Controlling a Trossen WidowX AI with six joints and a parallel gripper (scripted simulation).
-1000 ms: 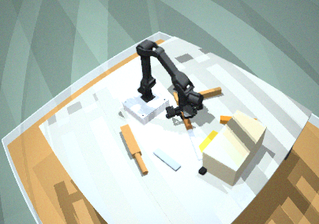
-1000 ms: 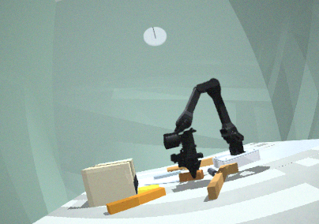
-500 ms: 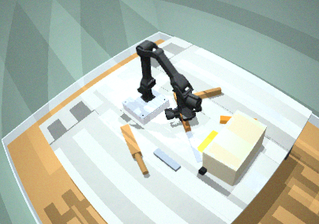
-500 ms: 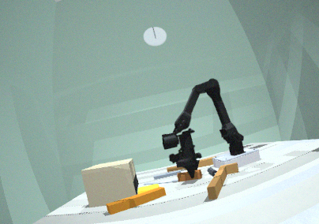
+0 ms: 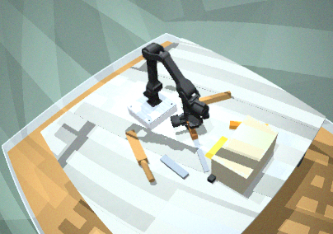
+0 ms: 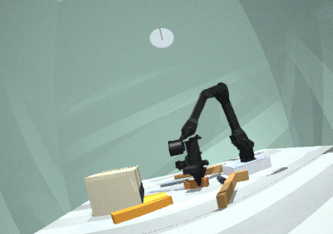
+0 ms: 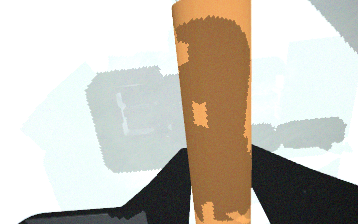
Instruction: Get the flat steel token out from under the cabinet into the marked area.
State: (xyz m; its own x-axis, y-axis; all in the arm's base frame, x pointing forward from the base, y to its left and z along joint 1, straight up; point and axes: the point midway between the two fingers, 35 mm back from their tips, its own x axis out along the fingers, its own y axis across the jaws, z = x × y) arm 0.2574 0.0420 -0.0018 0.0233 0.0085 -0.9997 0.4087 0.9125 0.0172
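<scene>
My gripper [image 5: 189,125] [image 6: 198,178] [image 7: 214,152] is shut on the orange handle [image 5: 192,133] [image 6: 194,184] [image 7: 215,100] of a long tool. It holds the handle low over the table. The tool's pale blade [image 5: 203,158] runs from the handle toward the lower front of the cream cabinet [image 5: 247,150] [image 6: 113,190]. A yellow marked strip [image 5: 218,145] lies on the table in front of the cabinet, beside the blade. I cannot see the steel token in any view. In the wrist view the handle fills the middle and only bare table shows behind it.
A long orange stick [image 5: 141,154] [image 6: 230,187] and a flat grey bar [image 5: 174,166] lie left of the tool. Another orange stick [image 5: 216,97] [image 6: 142,209] lies behind the arm. A long orange bar lies along the cabinet's back side. The arm's white base [image 5: 152,111] [image 6: 247,166] stands mid-table.
</scene>
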